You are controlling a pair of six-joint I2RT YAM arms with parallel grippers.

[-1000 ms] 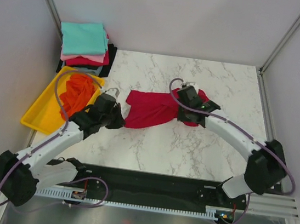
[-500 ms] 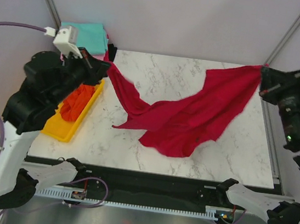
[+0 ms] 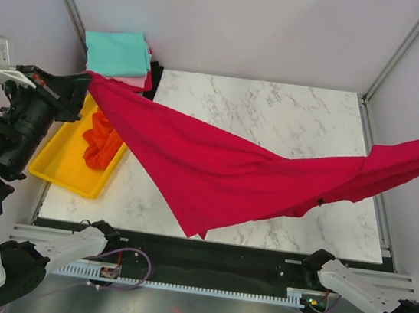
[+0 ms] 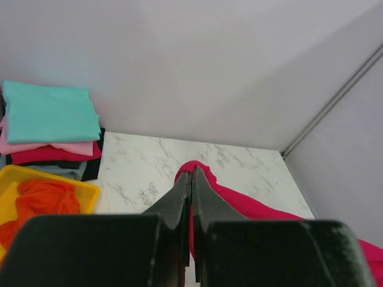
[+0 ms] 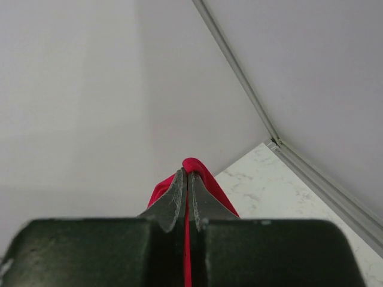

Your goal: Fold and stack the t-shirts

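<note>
A crimson red t-shirt [image 3: 238, 176] hangs stretched in the air across the whole table, its lower edge drooping to a point near the front. My left gripper [image 3: 83, 80], raised high at the far left, is shut on the shirt's left end [image 4: 206, 179]; in the left wrist view its tips [image 4: 191, 171] pinch the cloth. My right gripper [image 5: 187, 172] is shut on the right end [image 5: 209, 182]; it lies past the right edge of the top view. An orange t-shirt [image 3: 104, 136] lies crumpled in the yellow tray [image 3: 64, 172]. Several folded t-shirts [image 3: 117, 53], teal on top, are stacked at the back left.
The marble table top [image 3: 277, 111] is walled by grey panels with metal corner posts [image 3: 397, 54]. The yellow tray sits along the left edge just in front of the stack. Both arm bases stand at the near rail [image 3: 201, 279].
Both arms have risen and swung wide apart, lifting the crimson shirt off the table. It went from a bunched heap to a sagging spread to a taut span.
</note>
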